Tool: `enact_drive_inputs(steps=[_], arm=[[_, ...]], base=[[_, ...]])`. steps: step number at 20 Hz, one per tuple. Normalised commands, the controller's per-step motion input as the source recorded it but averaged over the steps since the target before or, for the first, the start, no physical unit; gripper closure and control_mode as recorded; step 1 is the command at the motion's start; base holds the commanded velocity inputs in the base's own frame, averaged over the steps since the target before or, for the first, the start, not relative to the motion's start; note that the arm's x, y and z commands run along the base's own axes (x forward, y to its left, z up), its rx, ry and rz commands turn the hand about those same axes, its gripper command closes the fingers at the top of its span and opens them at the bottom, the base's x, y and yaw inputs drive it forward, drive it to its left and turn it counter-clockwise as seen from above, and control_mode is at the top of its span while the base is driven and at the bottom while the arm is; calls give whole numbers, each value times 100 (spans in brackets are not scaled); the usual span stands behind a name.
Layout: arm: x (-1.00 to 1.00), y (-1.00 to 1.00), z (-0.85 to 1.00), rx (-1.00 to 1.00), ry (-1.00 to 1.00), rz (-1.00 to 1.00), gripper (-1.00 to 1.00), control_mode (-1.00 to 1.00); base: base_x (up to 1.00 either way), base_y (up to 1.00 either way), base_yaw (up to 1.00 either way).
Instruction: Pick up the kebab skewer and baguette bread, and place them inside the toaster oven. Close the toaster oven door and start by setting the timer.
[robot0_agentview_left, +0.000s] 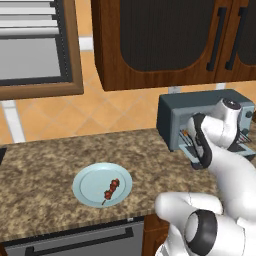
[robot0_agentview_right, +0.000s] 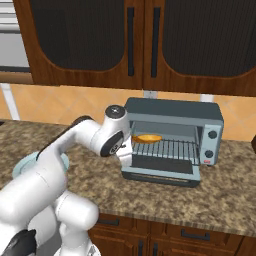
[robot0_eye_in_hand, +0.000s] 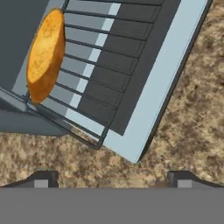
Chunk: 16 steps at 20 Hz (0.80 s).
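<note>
A: Where's the small oblong golden-orange baguette bread (robot0_agentview_right: 147, 137)?
B: Lying on the wire rack (robot0_agentview_right: 167, 147) of the blue-grey boxy toaster oven (robot0_agentview_right: 172, 140), toward the rack's left end and a bit back from its front edge. Nothing is touching it, so that half looks done

A: Gripper?
B: Two-finger gripper (robot0_eye_in_hand: 113, 177) has its dark tips spread wide with nothing between them. It's over the speckled brown stone counter (robot0_eye_in_hand: 192, 105), just off the dropped dark-glass toaster oven door (robot0_eye_in_hand: 153, 87). Open and empty fits a release

A: Why is the door flat?
B: It has to stay down as the way in; the second item isn't loaded

A: And the thin kebab skewer with dark red chunks (robot0_agentview_left: 111, 190)?
B: On the round pale blue plate (robot0_agentview_left: 87, 185), toward its right side, near the counter's front edge, well apart from the oven. Probably the next pick; it's thin, so a narrow target
</note>
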Motion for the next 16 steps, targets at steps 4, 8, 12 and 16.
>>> enact_drive_inputs(steps=[4, 8, 12, 16], arm=[[-50, 92, 4, 0, 25, 22, -100, -100], [-56, 97, 0, 0, 22, 21, -100, -100], [-52, 95, 1, 0, 23, 28, -100, -100], [-41, 100, -3, -6, 18, 30, -100, -100]], base=[[0, 0, 0], [0, 0, 0], [0, 0, 0], [0, 0, 0]])
